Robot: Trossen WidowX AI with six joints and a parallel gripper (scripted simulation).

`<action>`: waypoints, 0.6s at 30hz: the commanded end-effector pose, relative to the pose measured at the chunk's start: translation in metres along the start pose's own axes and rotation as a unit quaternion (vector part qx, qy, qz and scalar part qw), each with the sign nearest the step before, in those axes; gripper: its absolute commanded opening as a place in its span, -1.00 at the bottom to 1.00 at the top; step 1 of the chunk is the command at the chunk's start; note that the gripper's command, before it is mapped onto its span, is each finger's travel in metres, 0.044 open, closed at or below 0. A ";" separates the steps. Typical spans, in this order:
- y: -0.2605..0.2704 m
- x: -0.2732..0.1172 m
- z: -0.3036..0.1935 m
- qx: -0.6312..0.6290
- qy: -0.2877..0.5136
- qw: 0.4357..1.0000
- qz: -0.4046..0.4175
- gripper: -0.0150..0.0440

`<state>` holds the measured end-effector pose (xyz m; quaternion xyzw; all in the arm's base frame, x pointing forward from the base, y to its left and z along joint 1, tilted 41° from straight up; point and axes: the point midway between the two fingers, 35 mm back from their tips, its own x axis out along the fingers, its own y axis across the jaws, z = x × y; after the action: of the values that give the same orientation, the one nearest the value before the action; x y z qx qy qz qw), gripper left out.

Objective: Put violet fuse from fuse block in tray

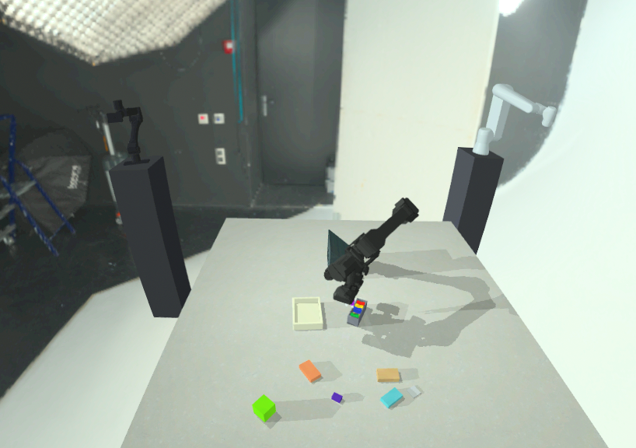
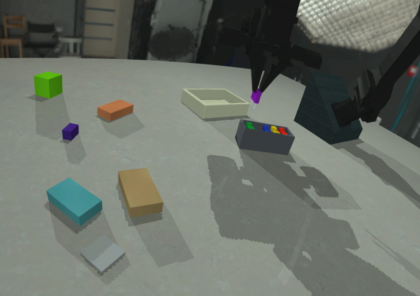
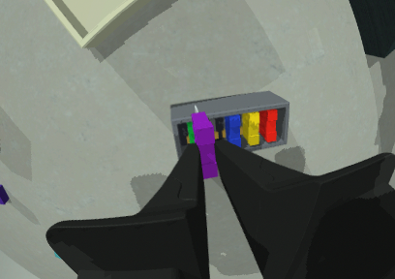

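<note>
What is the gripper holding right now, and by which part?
The black parallel-jaw gripper is shut on the small violet fuse, its fingers pinching the fuse's upper body from both sides, with the fuse clear above the grey fuse block.

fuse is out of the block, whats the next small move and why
Probably carry the violet fuse sideways toward the tray, keeping height: the gripper is shut on it, it hangs above the fuse block, and the tray sits just beside.

Photo studio: honeycomb softbox, white backdrop sweep, light stand, dark walls.
</note>
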<state>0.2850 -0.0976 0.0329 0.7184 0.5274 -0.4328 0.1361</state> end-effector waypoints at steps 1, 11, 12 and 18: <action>0.010 -0.003 0.019 0.001 -0.003 1.000 0.003 -0.49; 0.032 -0.004 0.076 0.002 -0.005 1.000 0.004 -0.49; 0.034 -0.004 0.082 0.001 -0.005 1.000 0.004 -0.49; 0.041 -0.002 0.119 0.001 -0.004 1.000 0.003 -0.49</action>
<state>0.2690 -0.1809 -0.0363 0.7180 0.5259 -0.4352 0.1359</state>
